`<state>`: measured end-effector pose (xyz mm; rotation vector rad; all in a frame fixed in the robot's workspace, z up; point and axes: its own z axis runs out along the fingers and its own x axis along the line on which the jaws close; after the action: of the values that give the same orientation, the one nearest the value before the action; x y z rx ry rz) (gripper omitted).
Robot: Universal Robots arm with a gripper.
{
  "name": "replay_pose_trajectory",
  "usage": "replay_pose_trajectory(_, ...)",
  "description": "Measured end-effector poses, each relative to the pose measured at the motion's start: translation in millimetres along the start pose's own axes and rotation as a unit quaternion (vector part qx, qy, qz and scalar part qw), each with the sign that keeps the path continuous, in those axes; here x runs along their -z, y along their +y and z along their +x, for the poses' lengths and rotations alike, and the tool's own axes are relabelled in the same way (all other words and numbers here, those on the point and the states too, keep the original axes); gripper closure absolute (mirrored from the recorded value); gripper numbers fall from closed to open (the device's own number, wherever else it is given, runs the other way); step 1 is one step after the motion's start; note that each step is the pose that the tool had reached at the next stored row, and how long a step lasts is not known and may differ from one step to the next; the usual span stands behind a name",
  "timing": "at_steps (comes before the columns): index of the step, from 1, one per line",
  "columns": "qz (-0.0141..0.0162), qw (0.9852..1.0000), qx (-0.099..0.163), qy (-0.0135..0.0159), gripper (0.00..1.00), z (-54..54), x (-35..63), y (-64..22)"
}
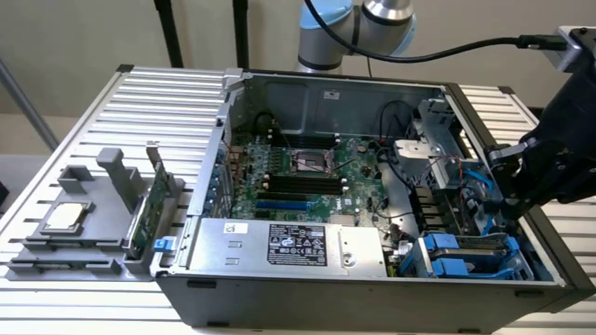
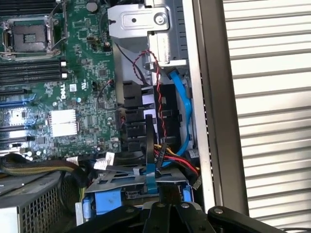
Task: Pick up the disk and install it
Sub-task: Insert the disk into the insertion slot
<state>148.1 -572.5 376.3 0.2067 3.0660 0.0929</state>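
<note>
Here the gripper [image 1: 507,204] hangs above the case's edge at the exterior view's right. The disk [image 1: 463,252] stands on edge in the case's near corner, just beneath the gripper, with its blue frame showing. Whether the gripper holds it, or how wide it stands, I cannot tell.

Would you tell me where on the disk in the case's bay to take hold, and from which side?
I'd grip the blue carrier frame across its two long edges, coming from above: the disk stands on edge, the case wall flanks it, and cables crowd one end.
</note>
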Motion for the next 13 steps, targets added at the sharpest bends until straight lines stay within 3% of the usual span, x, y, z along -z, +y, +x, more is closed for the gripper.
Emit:
replay_pose_trajectory(7,-0.0033,0.9999,-0.010,-0.0001,0.89,-4.3,-3.4,1.7)
replay_pose_trajectory(13,-0.0010,0.9989,-0.046,-0.0026,0.89,-3.3,-13.9,1.5)
